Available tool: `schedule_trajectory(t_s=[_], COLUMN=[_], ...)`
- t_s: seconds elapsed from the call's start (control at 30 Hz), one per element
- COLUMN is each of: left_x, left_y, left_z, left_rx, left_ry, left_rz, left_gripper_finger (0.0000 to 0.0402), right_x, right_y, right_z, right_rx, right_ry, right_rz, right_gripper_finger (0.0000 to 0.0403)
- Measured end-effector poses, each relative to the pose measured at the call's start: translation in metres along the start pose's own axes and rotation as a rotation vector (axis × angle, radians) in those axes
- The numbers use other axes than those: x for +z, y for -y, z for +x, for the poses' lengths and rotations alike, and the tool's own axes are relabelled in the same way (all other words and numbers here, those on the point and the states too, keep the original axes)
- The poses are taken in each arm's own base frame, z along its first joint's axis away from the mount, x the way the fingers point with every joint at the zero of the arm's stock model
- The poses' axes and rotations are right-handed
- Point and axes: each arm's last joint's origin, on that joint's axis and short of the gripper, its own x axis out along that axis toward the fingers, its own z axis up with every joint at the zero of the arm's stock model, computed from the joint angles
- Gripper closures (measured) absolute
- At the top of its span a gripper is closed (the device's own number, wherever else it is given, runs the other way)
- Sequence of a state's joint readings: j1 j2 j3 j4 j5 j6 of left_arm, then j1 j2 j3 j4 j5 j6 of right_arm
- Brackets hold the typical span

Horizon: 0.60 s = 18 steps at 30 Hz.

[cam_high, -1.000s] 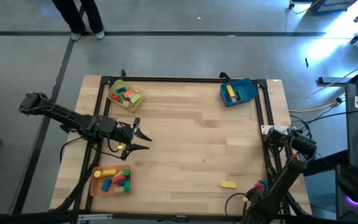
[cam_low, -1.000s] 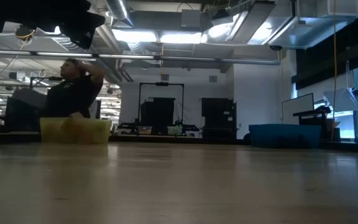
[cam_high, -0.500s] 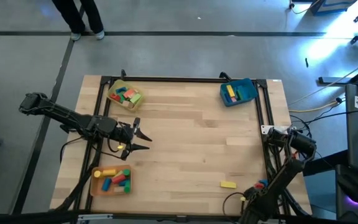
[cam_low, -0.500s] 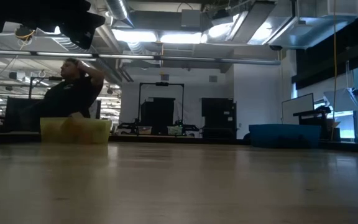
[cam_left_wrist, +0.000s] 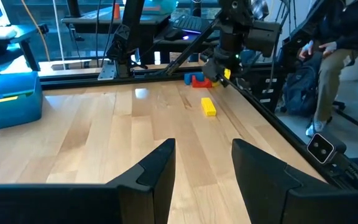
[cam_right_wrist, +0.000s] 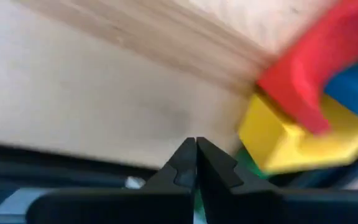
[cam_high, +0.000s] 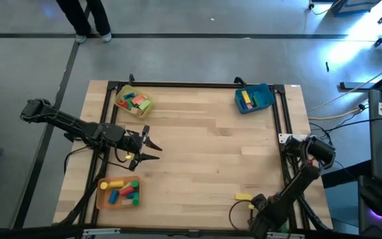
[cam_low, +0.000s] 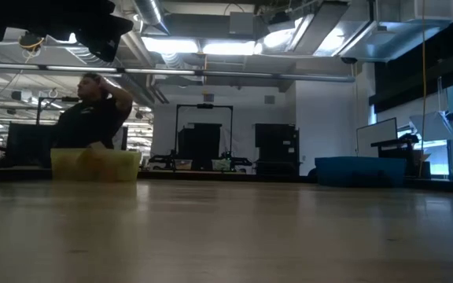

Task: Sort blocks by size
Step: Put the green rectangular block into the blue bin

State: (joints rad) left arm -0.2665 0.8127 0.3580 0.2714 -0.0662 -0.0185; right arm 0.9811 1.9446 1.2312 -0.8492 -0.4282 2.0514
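Note:
A lone yellow block (cam_high: 243, 196) (cam_left_wrist: 209, 106) lies flat on the table near its near edge. A red block (cam_left_wrist: 198, 80) and a blue block (cam_left_wrist: 188, 78) lie farther toward the right edge. My right gripper (cam_high: 253, 205) (cam_right_wrist: 196, 163) is shut, pointing steeply down just right of the yellow block. Its wrist view shows a red arch (cam_right_wrist: 307, 73), a yellow block (cam_right_wrist: 289, 142) and a blue block (cam_right_wrist: 354, 87) piled close beside its tips. My left gripper (cam_high: 150, 147) (cam_left_wrist: 202, 163) hovers open at the table's left, nothing between its fingers.
A yellow tray (cam_high: 132, 101) with blocks stands at the far left, a blue tray (cam_high: 254, 97) with a yellow block at the far right, and an orange tray (cam_high: 118, 192) with blocks at the near left. A black frame (cam_high: 282, 119) borders the table. A person (cam_low: 93, 110) sits beyond it.
My right gripper has moved along the near edge toward the table's left, closer to the lone yellow block, and has tipped and rolled a little, staying shut. The blocks lie where they were.

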Motion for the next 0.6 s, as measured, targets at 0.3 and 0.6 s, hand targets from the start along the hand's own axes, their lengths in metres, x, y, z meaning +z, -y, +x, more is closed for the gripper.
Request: schedule_trajectory(t_s=[0.3,0.6], left_x=[0.000,0.000], left_y=[0.000,0.000], left_z=[0.000,0.000], left_rx=[0.000,0.000], left_ry=[0.000,0.003], left_rz=[0.000,0.000], left_gripper_finger=[0.0259,0.0259], right_x=[-0.025,-0.031], right_y=[0.023,0.027], right_z=[-0.003,0.008], right_rx=[-0.120,-0.133], right_ry=[-0.114,-0.092], right_rz=[0.096,0.131], right_gripper_finger=[0.0388,0.0388])
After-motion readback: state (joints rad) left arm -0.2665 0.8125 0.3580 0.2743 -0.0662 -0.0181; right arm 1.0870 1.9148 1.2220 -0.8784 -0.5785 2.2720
